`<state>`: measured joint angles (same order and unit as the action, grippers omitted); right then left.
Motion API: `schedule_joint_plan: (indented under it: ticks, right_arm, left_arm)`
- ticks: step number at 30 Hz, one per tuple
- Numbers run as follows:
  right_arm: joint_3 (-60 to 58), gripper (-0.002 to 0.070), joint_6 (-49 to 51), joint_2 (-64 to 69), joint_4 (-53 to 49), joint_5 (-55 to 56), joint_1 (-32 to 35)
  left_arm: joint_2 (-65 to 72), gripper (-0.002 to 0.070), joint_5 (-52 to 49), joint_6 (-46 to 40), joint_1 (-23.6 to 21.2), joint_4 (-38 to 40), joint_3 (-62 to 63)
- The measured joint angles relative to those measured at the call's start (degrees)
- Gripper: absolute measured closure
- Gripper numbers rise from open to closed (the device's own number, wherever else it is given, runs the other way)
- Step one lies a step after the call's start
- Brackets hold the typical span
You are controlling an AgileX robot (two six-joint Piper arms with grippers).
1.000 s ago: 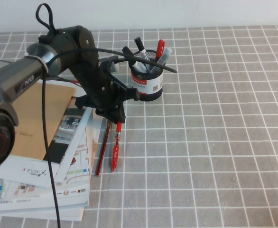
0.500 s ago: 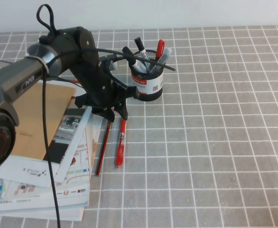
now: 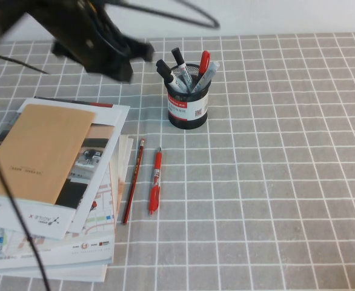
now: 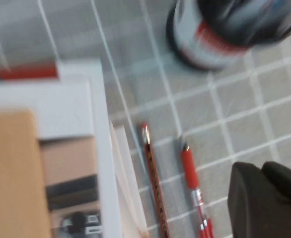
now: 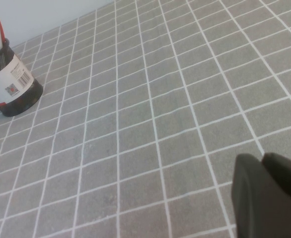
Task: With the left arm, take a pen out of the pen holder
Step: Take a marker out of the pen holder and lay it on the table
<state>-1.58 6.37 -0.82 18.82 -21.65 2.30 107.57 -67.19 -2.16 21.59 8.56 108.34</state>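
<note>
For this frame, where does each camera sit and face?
High view: raised on the robot's side, angled down at the table; left arm at the far-left corner, right arm not in view.
Left wrist view: above the table, looking down on the red pen, pencil, pen holder; shut left gripper at the edge.
Right wrist view: low over bare table, pen holder farther off; shut right gripper at the edge.
Shared: all three show the pen holder.

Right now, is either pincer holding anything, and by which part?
Nothing. Left pincer: shut, empty, up above the table; red pen lies loose there. Right pincer: shut, empty, over the table.
</note>
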Motion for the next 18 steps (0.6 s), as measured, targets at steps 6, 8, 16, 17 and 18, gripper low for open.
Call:
schedule_joint_plan:
  ticks: [6,8,16,17,18]
  right_arm:
    - [0.00,0.0689,0.00,0.00,0.00,0.00,0.00]
    - [0.00,0.0689,0.00,0.00,0.00,0.00,0.00]
    - [0.00,0.0689,0.00,0.00,0.00,0.00,0.00]
    - [0.00,0.0689,0.00,0.00,0.00,0.00,0.00]
    - [0.00,0.0689,0.00,0.00,0.00,0.00,0.00]
  left_arm:
    - [-16.33,0.0676,4.61,-2.46,2.19,-0.98,-7.63]
    - [-22.46,0.0676,7.58,-3.03,4.68,-0.98,-14.37]
    - [-48.83,0.0676,21.91,-0.63,15.01,-0.75,-47.70]
    - [-51.29,0.0676,22.20,0.53,15.56,-0.75,-51.35]
    - [-54.35,0.0677,22.43,1.79,15.95,-0.75,-54.79]
